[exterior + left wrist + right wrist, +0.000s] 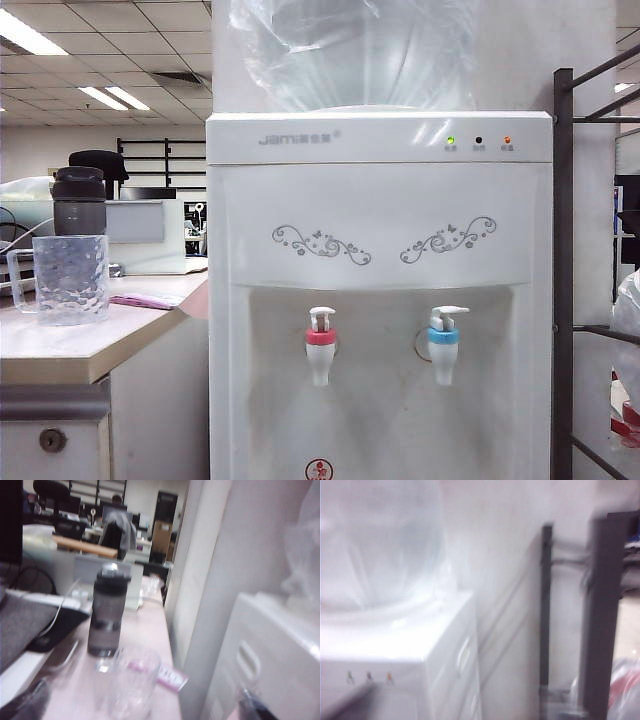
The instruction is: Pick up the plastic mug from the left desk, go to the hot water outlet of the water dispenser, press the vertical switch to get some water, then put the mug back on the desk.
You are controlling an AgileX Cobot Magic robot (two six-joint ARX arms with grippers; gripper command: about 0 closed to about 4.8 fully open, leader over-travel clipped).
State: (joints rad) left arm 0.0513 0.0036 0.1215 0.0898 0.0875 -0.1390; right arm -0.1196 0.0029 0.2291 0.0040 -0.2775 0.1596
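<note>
Plastic mug [131, 680] on left desk [147, 625], near, lower than spread jaws of left gripper [140, 702]; right gripper [347, 704] by water dispenser [420, 652], jaws untellable.

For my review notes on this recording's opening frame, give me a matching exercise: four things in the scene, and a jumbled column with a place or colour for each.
Things:
1. plastic mug
2. hot water outlet
3. cold tap
4. dark grey bottle

Descriptions:
A. blue collar, right side of the water dispenser
B. clear, at the front of the left desk
C. black lid, behind the mug
D. red collar, left tap

Pairs: 1-B, 2-D, 3-A, 4-C

The left gripper shows in the left wrist view; the right gripper doesn't clearly show in any view.
</note>
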